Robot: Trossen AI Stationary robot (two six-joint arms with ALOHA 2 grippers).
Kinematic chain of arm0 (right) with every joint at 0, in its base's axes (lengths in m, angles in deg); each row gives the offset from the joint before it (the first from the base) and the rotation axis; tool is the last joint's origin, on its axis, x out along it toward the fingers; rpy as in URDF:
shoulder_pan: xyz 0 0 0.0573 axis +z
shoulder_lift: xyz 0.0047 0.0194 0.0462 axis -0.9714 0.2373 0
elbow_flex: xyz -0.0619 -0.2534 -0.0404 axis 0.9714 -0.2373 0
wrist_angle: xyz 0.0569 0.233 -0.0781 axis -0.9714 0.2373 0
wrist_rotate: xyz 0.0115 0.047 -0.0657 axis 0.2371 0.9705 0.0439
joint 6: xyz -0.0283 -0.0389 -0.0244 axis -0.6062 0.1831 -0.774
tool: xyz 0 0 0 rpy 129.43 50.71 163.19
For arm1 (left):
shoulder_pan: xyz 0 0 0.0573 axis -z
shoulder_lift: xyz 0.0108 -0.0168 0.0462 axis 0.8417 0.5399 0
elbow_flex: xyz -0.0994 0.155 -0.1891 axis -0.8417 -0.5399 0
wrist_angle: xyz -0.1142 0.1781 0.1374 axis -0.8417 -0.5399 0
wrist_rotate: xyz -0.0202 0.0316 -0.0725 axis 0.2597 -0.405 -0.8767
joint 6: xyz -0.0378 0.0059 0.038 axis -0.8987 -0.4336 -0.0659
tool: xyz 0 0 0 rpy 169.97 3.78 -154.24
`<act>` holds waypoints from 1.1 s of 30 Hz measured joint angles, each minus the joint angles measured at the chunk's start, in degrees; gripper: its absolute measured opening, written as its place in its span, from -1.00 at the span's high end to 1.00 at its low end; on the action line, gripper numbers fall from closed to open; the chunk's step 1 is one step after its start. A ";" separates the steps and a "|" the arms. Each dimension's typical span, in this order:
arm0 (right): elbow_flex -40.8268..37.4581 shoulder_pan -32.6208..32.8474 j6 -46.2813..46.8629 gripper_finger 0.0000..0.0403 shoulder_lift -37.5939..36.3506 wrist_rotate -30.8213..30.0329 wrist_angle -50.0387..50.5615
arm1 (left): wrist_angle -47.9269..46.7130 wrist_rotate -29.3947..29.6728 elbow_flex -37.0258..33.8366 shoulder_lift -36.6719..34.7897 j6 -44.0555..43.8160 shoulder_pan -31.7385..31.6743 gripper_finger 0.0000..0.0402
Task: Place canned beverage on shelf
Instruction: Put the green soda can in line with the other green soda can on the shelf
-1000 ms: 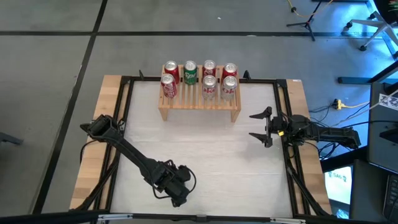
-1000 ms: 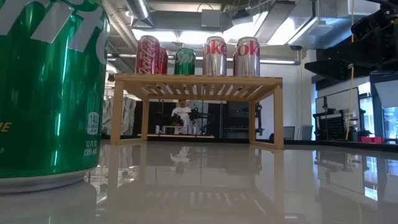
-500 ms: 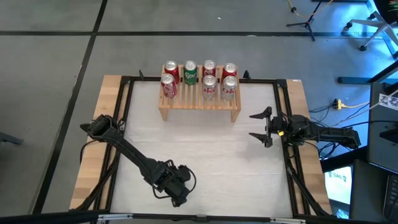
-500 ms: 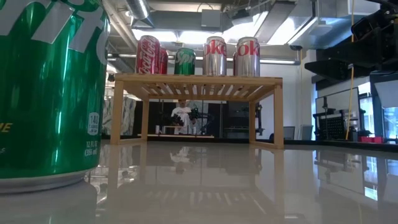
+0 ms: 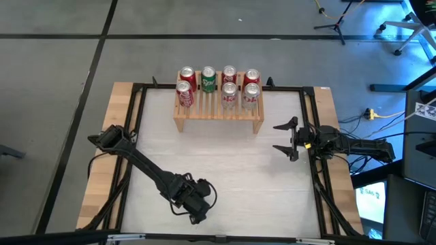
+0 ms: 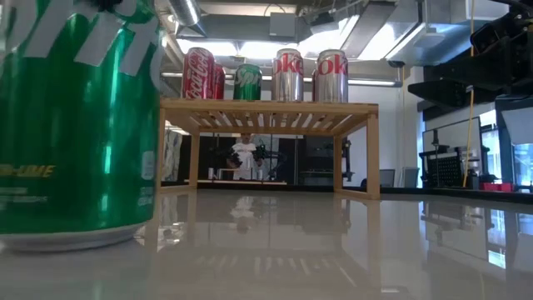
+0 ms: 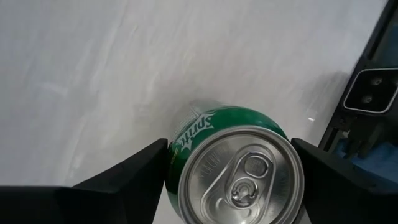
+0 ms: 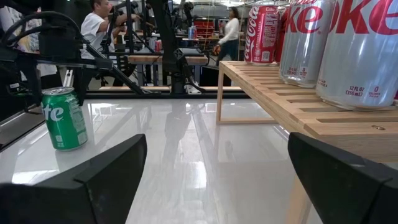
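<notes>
Green can [image 7: 233, 163] first: it stands upright at the near left of the white tabletop [image 5: 231, 163], and the left claw [image 5: 195, 205], on a long outstretched arm bent down over it, brackets it from above. The left wrist view shows a finger [image 7: 130, 171] on each side, close against the can; actual contact cannot be told. Mid-back, the shelf [image 5: 218, 112] carries seven cans, which the low view shows side-on. Over at the right edge, the right claw [image 5: 286, 139] waits low and level, fingers spread wide, empty.
</notes>
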 joint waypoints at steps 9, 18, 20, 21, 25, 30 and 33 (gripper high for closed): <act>0.00 0.01 0.02 -0.91 -0.02 -0.02 0.00 | -0.05 -0.49 3.77 0.09 7.47 -2.78 -0.44; 0.00 0.02 0.00 -0.91 -0.02 -0.02 -0.01 | -4.84 -2.98 11.65 0.09 18.52 -7.29 -0.44; 0.01 0.02 0.01 -0.91 -0.02 -0.02 -0.01 | -7.37 -3.03 14.22 0.09 21.52 -8.47 -0.44; 0.00 0.01 0.00 -0.91 -0.02 -0.02 0.00 | -8.42 -3.08 15.61 0.09 23.01 -9.09 -0.44; 0.00 0.02 0.00 -0.91 -0.02 -0.02 -0.02 | -12.99 -3.11 21.48 0.03 28.33 -11.97 -0.44; 0.00 0.02 0.00 -0.91 -0.01 -0.01 -0.01 | -19.35 -3.07 28.73 -0.02 33.05 -16.09 -0.44; 0.00 0.02 0.01 -0.91 -0.02 -0.02 -0.02 | -23.77 -3.57 32.32 -0.04 35.49 -19.06 -0.44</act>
